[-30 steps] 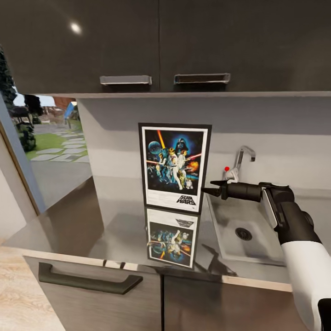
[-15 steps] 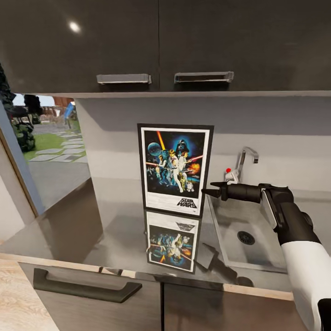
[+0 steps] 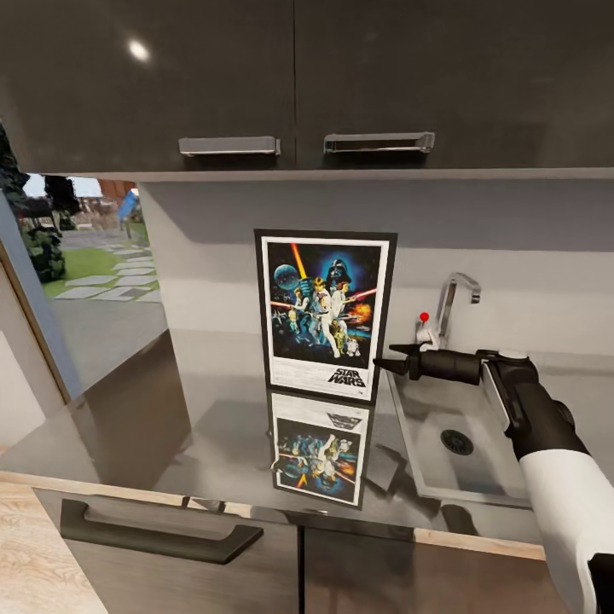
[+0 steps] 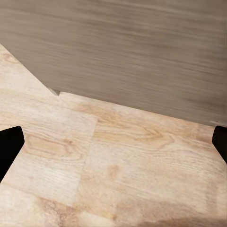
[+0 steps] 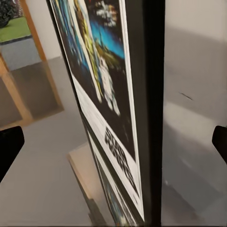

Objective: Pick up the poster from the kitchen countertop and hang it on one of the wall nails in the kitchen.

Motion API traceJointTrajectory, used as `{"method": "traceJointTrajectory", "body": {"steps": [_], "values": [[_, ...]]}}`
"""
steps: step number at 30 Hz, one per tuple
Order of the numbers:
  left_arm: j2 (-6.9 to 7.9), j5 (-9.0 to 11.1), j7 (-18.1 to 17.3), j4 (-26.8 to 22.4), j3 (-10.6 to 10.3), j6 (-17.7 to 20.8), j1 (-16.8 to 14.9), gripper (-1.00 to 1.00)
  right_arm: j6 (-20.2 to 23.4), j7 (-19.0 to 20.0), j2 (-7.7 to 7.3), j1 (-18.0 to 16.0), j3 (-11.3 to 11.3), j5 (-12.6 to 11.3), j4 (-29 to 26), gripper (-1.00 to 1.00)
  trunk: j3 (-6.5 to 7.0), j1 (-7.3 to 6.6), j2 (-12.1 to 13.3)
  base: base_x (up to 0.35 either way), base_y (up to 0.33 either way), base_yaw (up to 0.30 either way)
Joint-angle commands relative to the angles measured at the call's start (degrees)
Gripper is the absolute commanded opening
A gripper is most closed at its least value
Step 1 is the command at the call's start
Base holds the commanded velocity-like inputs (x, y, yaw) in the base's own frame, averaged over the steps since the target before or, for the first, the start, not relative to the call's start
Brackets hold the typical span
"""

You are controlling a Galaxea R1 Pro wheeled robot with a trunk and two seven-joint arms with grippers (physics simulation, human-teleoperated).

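The poster (image 3: 325,313) stands upright on the dark tabletop (image 3: 213,426), clear of the wall, just left of the sink (image 3: 452,435). The right hand (image 3: 381,365) is spread wide at the poster's right edge, one finger on each side, not clenched. The left hand (image 4: 113,146) hangs released over the wooden floor (image 4: 94,161).

White forearm, black gripper (image 3: 385,357)

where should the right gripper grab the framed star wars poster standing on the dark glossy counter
Grip the upright black-framed Star Wars poster by its sink-side vertical edge, low down, approaching edge-on from the sink. The open right gripper already faces that thin edge, one finger for each face.
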Motion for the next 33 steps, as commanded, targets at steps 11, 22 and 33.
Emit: {"method": "traceJointTrajectory", "body": {"steps": [11, 22, 33], "values": [[-0.01, -0.01, -0.05, -0.14, 0.04, -0.07, 0.01, 1.0, -4.15, 0.26, 0.0, 1.8, -0.07, 0.05, 3.0, 1.0, -0.05, 0.0, -0.03, 0.0, 0.0, 0.0], [-0.01, -0.01, -0.05, -0.14, 0.04, -0.08, 0.01, 1.0, -9.64, 0.26, 0.0, 1.95, -0.01, 0.09, 9.93, 1.0, -0.05, 0.0, -0.03, 0.0, 0.0, 0.0], [-0.01, -0.01, -0.03, -0.16, 0.04, -0.07, 0.01, 1.0, -10.27, 0.21, 0.01, 1.96, 0.0, 0.06, 12.3, 1.0, -0.05, 0.0, -0.03, 0.0, 0.0, 0.0]]}}
